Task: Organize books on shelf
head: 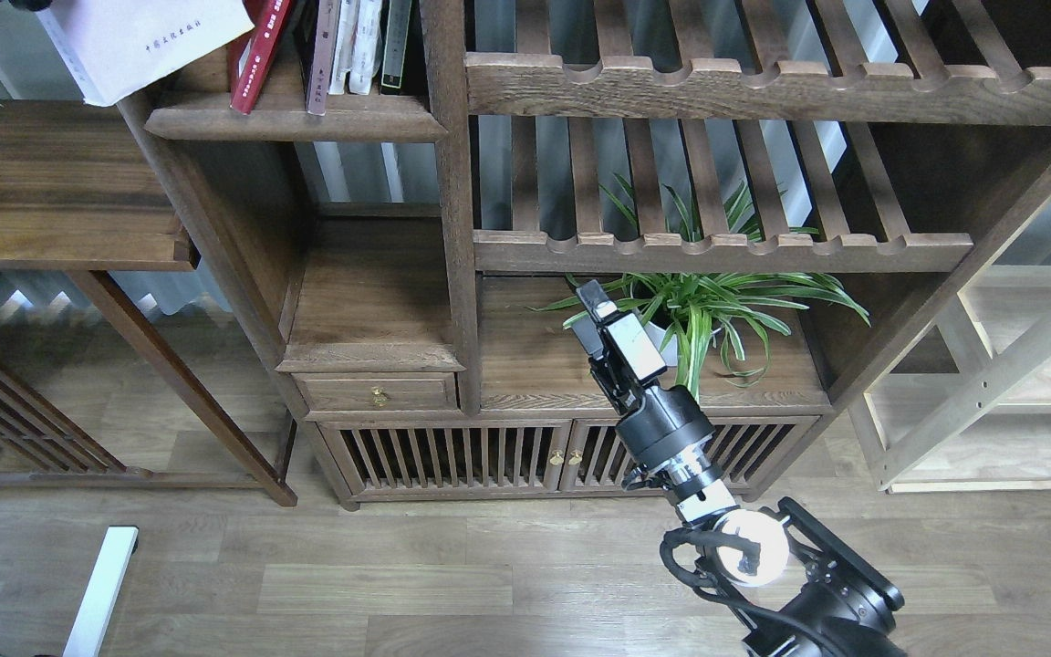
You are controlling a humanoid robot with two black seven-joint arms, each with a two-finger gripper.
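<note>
- White-covered book (pixel 147 41): top left corner of view, tilted, overhanging the left end of the shelf (pixel 293 119); far up and left of the right gripper (pixel 600 315). A dark shape at the extreme top left edge may be the left arm; its gripper cannot be made out.
- Red book (pixel 261 55): leans against the upright volumes on the same shelf board, just right of the white book.
- Thin upright volumes (pixel 357 46): stand right of the red book, next to the cabinet post.
- Shelf: dark-brown board with rounded front edge, well above and left of the right gripper.
- Right gripper: raised in front of the lower cabinet bay, free of all books, holding nothing visible. Fingers seen edge-on and dark; they are apart.
- Spider plant (pixel 712 306): in a white pot, just right of and behind the gripper.
- Slatted racks (pixel 717 246): directly above the gripper.
- Small drawer (pixel 378 392): to the gripper's left, brass knob.
</note>
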